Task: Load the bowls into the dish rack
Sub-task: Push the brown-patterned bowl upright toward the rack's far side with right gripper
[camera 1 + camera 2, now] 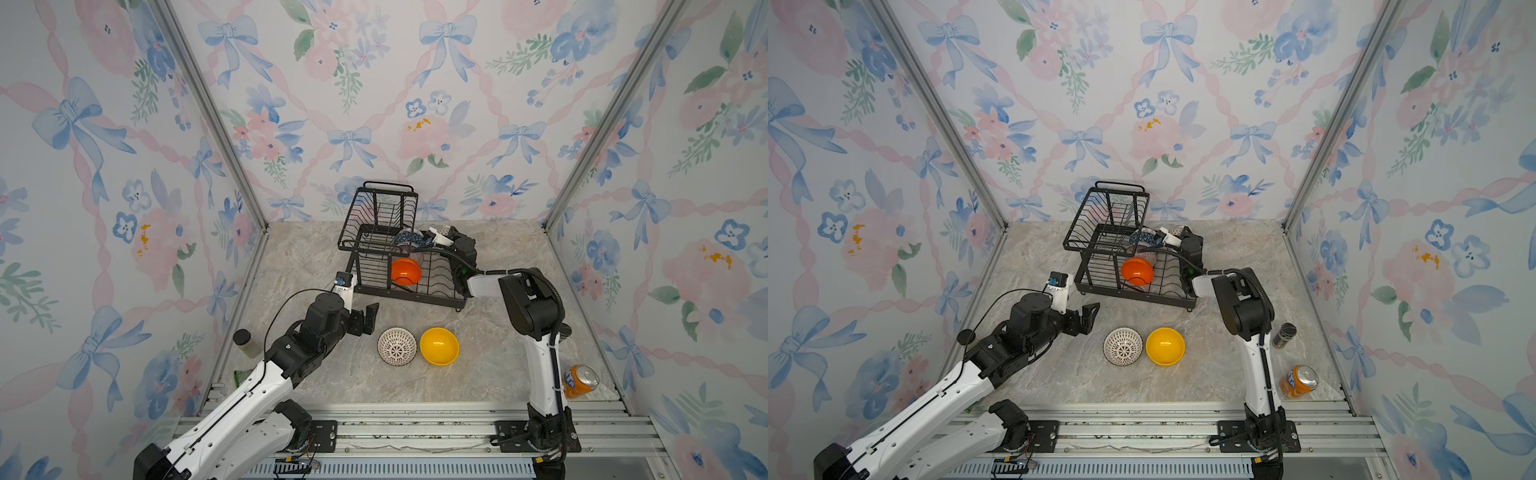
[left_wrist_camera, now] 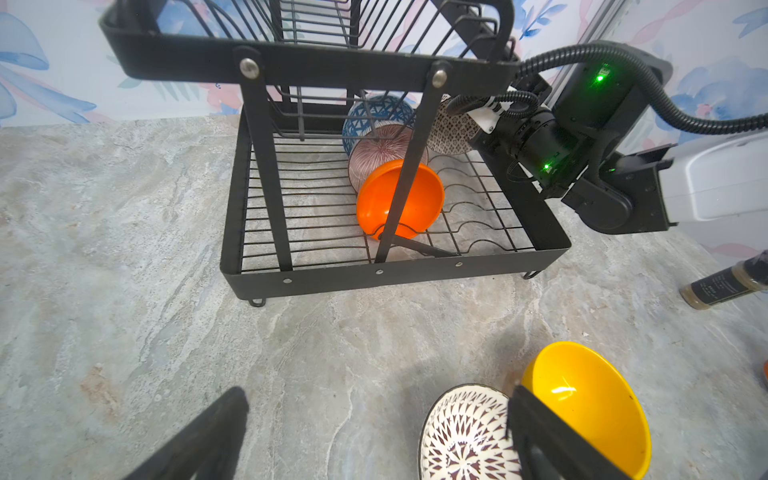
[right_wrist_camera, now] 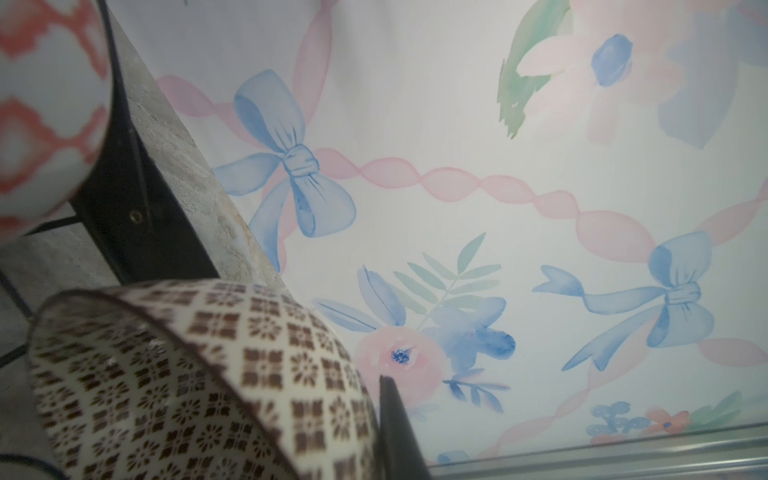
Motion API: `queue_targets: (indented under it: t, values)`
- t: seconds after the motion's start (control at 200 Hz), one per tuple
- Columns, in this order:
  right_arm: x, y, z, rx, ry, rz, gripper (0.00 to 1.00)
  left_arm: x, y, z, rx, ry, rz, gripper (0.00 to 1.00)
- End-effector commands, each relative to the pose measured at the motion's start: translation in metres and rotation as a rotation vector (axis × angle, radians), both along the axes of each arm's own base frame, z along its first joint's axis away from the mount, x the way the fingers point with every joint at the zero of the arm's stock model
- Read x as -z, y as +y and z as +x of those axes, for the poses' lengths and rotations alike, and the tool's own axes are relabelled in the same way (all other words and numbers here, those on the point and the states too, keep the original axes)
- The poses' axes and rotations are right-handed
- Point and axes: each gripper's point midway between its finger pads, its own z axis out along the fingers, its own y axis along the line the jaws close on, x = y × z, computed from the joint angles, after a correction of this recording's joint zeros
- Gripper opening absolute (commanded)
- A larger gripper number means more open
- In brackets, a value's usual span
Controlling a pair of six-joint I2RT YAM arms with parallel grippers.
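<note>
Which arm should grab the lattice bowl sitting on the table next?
Left. The left gripper is open beside the lattice bowl on the table; the right gripper is shut on the other lattice bowl at the dish rack.

Floral bow wallpaper (image 1: 374, 104), grey marble tabletop (image 1: 332, 382) — aluminium rails (image 1: 415, 428)

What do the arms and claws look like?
Left arm and right arm: white shells, black joints. Left claw and right claw: black, flat tapered fingers. Ribbed black hose along the right arm; thin black cable over the left; green lights near the right wrist.
</note>
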Motion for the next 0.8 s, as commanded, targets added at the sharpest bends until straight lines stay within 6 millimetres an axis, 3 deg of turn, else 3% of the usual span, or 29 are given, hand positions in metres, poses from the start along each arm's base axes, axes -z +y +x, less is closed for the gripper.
queue_targets:
  t: [0.0, 0.48, 0.795]
  values:
    - [-0.031, -0.001, 0.005, 0.015, -0.115, 0.033, 0.0, 0.004, 0.001, -0.002, 0.004, 0.012, -0.004, 0.98]
    - [-0.019, 0.001, 0.008, 0.04, -0.127, -0.024, 0.0, 0.002, 0.0, -0.001, 0.01, 0.007, -0.001, 0.98]
    - [-0.009, 0.009, -0.001, -0.004, -0.102, -0.022, 0.0, 0.003, -0.001, 0.0, 0.013, 0.009, 0.005, 0.98]
